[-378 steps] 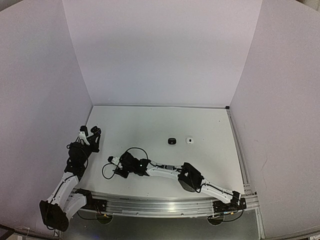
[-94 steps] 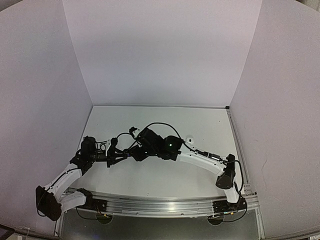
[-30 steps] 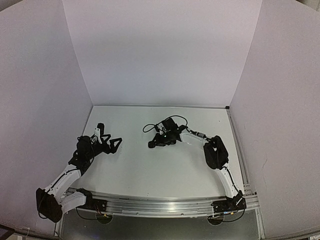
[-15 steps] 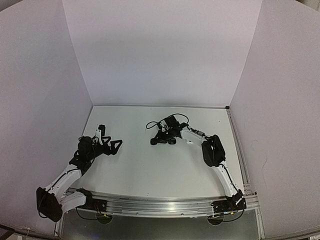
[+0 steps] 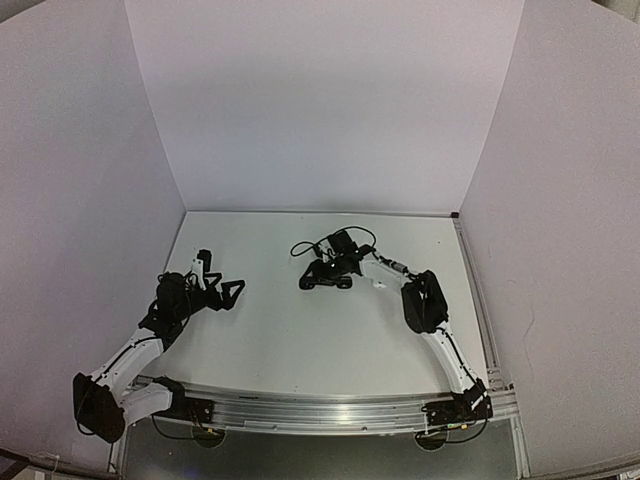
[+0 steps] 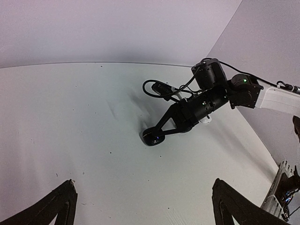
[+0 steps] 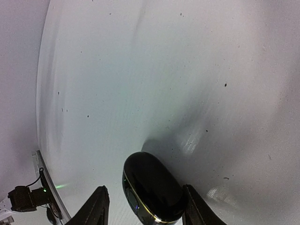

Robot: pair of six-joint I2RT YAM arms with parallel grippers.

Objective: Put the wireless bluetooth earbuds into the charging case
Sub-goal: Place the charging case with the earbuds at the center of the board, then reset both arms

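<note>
Case, glossy black, flanked by right tool

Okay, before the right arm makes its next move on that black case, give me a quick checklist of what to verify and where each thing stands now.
1. Glossy black pebble-shaped case resting on the white table: ok.
2. Right gripper straddling the case, jaws apart with a gap on one side: ok.
3. Case lid open for loading: not ok, it looks closed.
4. Earbuds in sight: not ok, none shows in any view.
5. Left gripper open, well away from the case: ok.
</note>
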